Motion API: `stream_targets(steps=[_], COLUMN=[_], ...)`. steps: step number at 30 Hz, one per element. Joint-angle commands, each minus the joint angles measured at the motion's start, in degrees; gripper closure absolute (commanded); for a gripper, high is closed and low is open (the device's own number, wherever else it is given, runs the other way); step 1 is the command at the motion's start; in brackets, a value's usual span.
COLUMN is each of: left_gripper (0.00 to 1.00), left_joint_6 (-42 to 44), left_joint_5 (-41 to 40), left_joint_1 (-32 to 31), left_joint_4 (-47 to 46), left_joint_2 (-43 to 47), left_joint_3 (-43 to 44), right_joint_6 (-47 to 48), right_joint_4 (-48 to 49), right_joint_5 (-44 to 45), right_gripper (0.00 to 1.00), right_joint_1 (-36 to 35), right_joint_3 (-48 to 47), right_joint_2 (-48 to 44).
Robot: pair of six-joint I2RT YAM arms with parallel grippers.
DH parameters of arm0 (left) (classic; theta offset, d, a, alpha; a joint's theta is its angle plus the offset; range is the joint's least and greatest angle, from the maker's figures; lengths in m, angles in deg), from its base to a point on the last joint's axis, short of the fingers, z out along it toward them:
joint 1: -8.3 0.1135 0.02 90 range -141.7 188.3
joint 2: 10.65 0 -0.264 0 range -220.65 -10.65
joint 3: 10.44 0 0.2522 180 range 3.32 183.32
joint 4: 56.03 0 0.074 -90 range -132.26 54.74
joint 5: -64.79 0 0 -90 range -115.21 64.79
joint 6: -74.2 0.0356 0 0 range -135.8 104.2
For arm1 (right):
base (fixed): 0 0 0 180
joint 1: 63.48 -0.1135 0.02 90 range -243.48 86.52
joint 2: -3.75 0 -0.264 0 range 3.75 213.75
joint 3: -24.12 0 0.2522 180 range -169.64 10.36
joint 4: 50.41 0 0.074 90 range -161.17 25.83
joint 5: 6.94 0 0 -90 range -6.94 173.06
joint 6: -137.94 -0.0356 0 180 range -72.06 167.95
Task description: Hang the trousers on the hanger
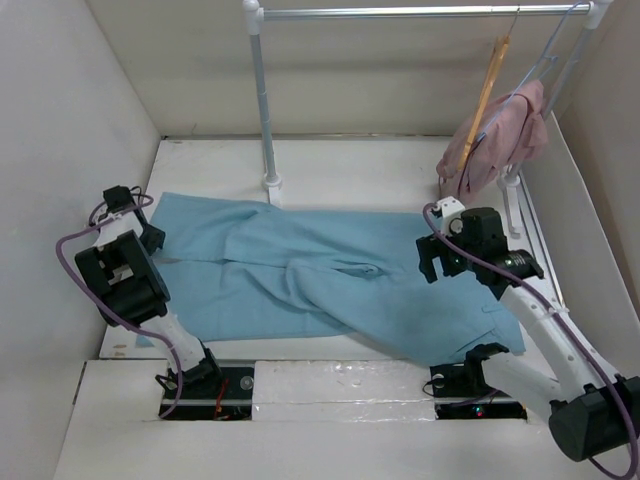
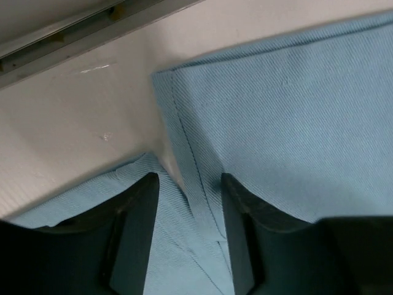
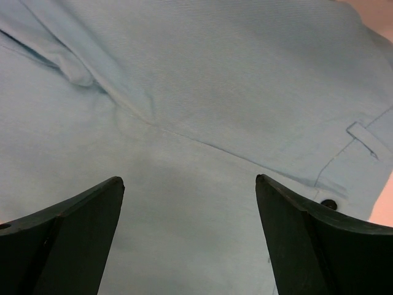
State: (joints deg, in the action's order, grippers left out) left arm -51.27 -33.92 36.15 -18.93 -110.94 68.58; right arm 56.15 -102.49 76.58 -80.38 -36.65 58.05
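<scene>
Top external view: our left gripper [image 1: 150, 238] sits low at the left edge of the worktop [image 1: 350, 165], over the leg ends of the trousers [image 1: 300, 270]. The trousers lie flat across the middle of the worktop, with the legs reaching to the left edge and the waist toward the near right corner.

From the left wrist we see the two fingers [image 2: 138, 227] standing apart, a narrow gap between them. A stitched hem of the trousers [image 2: 295, 123] runs down into that gap. We cannot tell whether the pads touch the cloth. Bare worktop [image 2: 73, 141] shows beyond the hem corner.

Further right, a post [image 1: 262, 100] rises from the far side and carries a rail [image 1: 420, 12] toward the far right corner. Our right gripper [image 1: 432, 262] hovers over the waist end of the trousers, near the right edge.

From the right wrist, its fingers [image 3: 73, 227] are spread wide with nothing between them, well apart above the cloth [image 3: 215, 80]. A belt loop [image 3: 365, 136] and a dark button [image 3: 330, 203] show at the right of that view.

At the far right corner the hanger [image 1: 485, 95] hangs tilted from the rail, well apart from the trousers. A pink garment [image 1: 505, 135] hangs just beside it.
</scene>
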Motion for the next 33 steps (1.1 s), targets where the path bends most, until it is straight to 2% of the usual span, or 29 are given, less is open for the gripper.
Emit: stream_targets(steps=[1, 3, 4, 5, 6, 7, 8, 9, 10, 11, 12, 13, 16, 17, 22, 26, 32, 33], left_gripper=[0.54, 0.53, 0.53, 0.53, 0.52, 0.49, 0.46, 0.45, 0.45, 0.45, 0.45, 0.45, 0.45, 0.45, 0.47, 0.49, 0.50, 0.53], left_joint_6=[1.01, 1.62, 2.15, 2.50, 3.03, 3.12, 3.29, 3.56, 3.56, 3.65, 3.56, 3.56, 4.69, 4.70, 4.44, 2.42, 2.68, 2.51], left_joint_5=[2.72, 3.96, 3.53, 3.00, 2.30, 1.95, 1.59, 1.85, 1.85, 1.68, 1.77, 2.11, 5.45, 5.54, 5.28, 7.74, 5.29, 5.20], left_joint_1=[0.36, -1.13, -4.62, -6.92, -9.11, -13.66, -15.79, -19.21, -20.64, -21.78, -22.66, -23.19, -23.20, -23.20, -22.68, -21.00, -19.77, -19.25], left_joint_4=[-1.09, -1.71, -2.06, -2.41, -3.37, -3.90, -4.52, -4.78, -4.79, -3.74, -3.04, -2.77, -2.77, -2.68, -0.13, -3.20, -1.71, -1.62], left_joint_2=[3.95, 6.32, 8.95, 10.02, 10.90, 11.25, 10.82, 6.38, 6.34, 4.25, -0.39, -2.61, -12.08, -12.12, -22.48, -24.69, -28.03, -28.55], left_joint_3=[1.63, 3.03, 3.47, 4.17, 4.79, 6.54, 7.68, 12.22, 12.27, 14.09, 18.37, 20.51, 27.88, 27.91, 35.29, 33.89, 36.61, 36.70], right_joint_6=[1.55, -0.20, -0.64, -1.34, -1.79, -2.40, -3.54, -4.42, -4.95, -5.39, -5.66, -6.44, -6.71, -6.63, -5.66, -6.80, -9.86, -10.23], right_joint_4=[1.06, 1.32, 3.50, 4.83, 6.32, 8.34, 9.31, 12.72, 12.75, 14.06, 16.85, 18.19, 25.80, 25.85, 32.87, 35.15, 41.30, 43.58], right_joint_5=[-0.47, 1.20, 1.56, 1.47, 1.21, 0.60, -0.28, -3.42, -3.45, -4.23, -6.33, -7.22, -10.74, -10.75, -18.47, -21.29, -22.69, -24.09], right_gripper=[0.07, 0.23, 0.36, 0.78, 0.91, 0.97, 1.00, 0.94, 0.94, 0.77, 0.70, 0.57, 0.39, 0.35, 0.25, 0.22, 0.20, 0.20], right_joint_1=[2.75, 6.70, 8.28, 11.69, 13.46, 15.13, 16.80, 21.52, 21.56, 24.61, 26.38, 28.05, 34.73, 34.75, 42.73, 44.76, 46.17, 46.17], right_joint_3=[-1.51, -0.81, -0.20, 0.42, 1.55, 1.91, 2.18, 2.53, 2.53, 2.79, 3.14, 3.23, 2.71, 2.71, -1.15, -4.66, -8.37, -8.72], right_joint_2=[-1.74, -3.75, -4.64, -5.60, -6.22, -6.40, -5.71, -2.39, -2.36, -1.14, 0.35, 3.32, 10.00, 11.86, 22.58, 30.23, 38.32, 39.29])
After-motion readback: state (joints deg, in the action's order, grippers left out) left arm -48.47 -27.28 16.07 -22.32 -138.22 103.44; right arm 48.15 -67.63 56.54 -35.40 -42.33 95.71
